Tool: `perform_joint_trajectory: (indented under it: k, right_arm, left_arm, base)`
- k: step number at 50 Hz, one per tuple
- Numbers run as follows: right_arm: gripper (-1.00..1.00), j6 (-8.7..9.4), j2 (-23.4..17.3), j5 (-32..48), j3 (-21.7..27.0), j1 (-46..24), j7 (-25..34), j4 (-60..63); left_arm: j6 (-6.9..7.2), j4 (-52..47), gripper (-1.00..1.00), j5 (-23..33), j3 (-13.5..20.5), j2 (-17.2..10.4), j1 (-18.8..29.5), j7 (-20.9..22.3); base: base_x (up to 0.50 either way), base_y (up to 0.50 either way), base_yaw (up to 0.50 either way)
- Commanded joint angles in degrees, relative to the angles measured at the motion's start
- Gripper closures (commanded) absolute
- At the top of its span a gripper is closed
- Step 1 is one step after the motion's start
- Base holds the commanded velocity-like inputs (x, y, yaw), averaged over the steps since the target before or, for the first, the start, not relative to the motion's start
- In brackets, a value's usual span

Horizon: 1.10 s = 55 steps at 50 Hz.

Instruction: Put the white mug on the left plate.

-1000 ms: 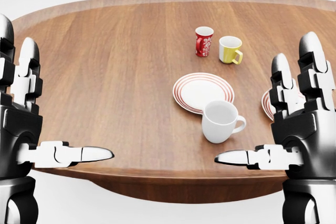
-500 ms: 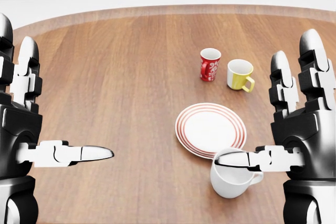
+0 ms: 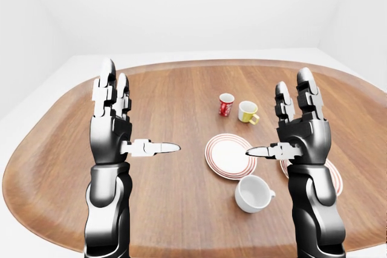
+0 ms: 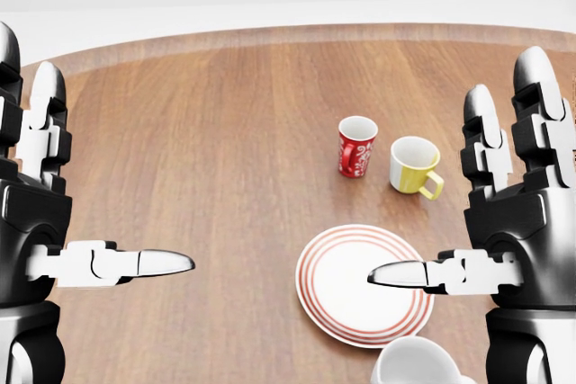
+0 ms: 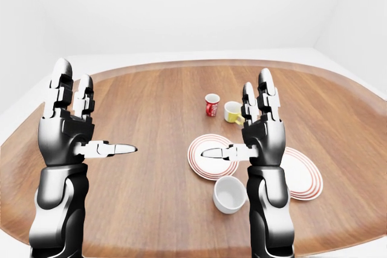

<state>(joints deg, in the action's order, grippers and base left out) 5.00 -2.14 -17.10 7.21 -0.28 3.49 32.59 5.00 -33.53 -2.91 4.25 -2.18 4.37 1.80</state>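
A: Saw first a broad oval table of brown wood (image 3: pixel 169 101), filling most of both eye views, with white walls behind.

B: Noted next the black-and-silver left hand (image 3: pixel 110 134), raised upright above the wood. Found it spread wide, two fingers pointing up, thumb stuck out sideways toward the middle of the view, gripping nothing.

A: Found the matching right hand (image 3: pixel 303 137) likewise spread, fingers up, thumb pointing left, holding nothing.

B: Then spotted two round white plates with red rings. Placed the left plate (image 4: pixel 351 312) right of the table's middle, bare, partly crossed by the right thumb in the head view.

A: Caught the right plate (image 5: pixel 300 176) just beside it, largely hidden behind the right forearm in the left-eye view, clearer in the right-eye view.

B: And the plain white ceramic mug (image 3: pixel 253 193)?

A: Stood upright on the wood, just below the left plate's lower-right rim in the eye views, handle turned right. Sat off the plate. Showed only its rim at the bottom edge of the head view.

B: Finished with the smallest pair above the plates: a yellow mug with a white inside (image 4: pixel 412 166), handle to the right, and just left of it a red mug with a white pattern (image 4: pixel 356 146). Stood close together, apart from the plates.
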Motion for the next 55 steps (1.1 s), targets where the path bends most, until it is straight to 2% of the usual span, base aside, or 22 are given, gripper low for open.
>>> perform_joint_trajectory:
  k: [1,6,14,17,22,28,32,36,42,55]
  right_arm:
    - [-1.00,0.00,0.0,0.2,0.0,0.0,-0.2,-0.1]
    - [-1.00,0.00,-0.2,2.7,0.0,-1.0,-2.6,-2.8]
    - [-1.00,0.00,-0.2,6.9,-1.2,-2.1,-5.5,-6.4]
    - [-1.00,0.00,-0.7,11.6,-2.7,-2.7,-7.0,-8.1]
    - [-1.00,0.00,0.4,14.7,-5.1,-1.9,-6.3,-7.4]
    - [-1.00,0.00,1.9,12.6,-6.0,-0.9,-5.4,-1.8]
    - [-1.00,0.00,1.4,13.5,-6.6,-0.7,-5.2,-2.0]
    - [-1.00,0.00,0.3,14.8,-8.1,2.0,-2.3,-1.4]
    - [-1.00,0.00,-0.7,17.6,-7.2,4.4,2.4,-2.6]
    - [-1.00,0.00,-1.4,24.3,-7.6,2.0,10.5,-2.7]
  left_arm:
    - [0.00,-0.1,-1.00,0.0,0.0,0.0,0.0,0.0]
    - [0.00,-0.2,-1.00,0.0,-0.1,0.0,0.0,0.0]
    - [0.00,-0.1,-1.00,0.0,-0.1,0.0,-0.1,0.0]
    - [0.00,-0.1,-1.00,0.0,0.1,-0.1,0.0,0.1]
    - [0.00,-0.1,-1.00,0.2,-0.1,0.0,-0.2,0.0]
    - [0.00,0.0,-1.00,0.4,-0.4,0.2,-0.4,0.1]
    - [0.00,0.2,-1.00,0.4,-0.3,0.1,-0.4,0.2]
    - [0.00,0.3,-1.00,0.4,-0.2,0.1,-0.3,0.1]
    - [0.00,0.2,-1.00,0.6,-0.5,0.2,-0.6,0.3]
    - [0.00,0.1,-1.00,0.3,0.1,0.0,-0.2,0.2]
  base:
    - [0.50,-0.02,0.00]
    - [0.44,-0.02,0.00]
    - [0.00,0.00,0.00]
    - [0.00,0.00,0.00]
    - [0.00,0.00,0.00]
    - [0.00,0.00,0.00]
    - [0.00,0.00,0.00]
    - [0.00,0.00,0.00]
    - [0.00,0.00,0.00]
    - [0.00,0.00,0.00]
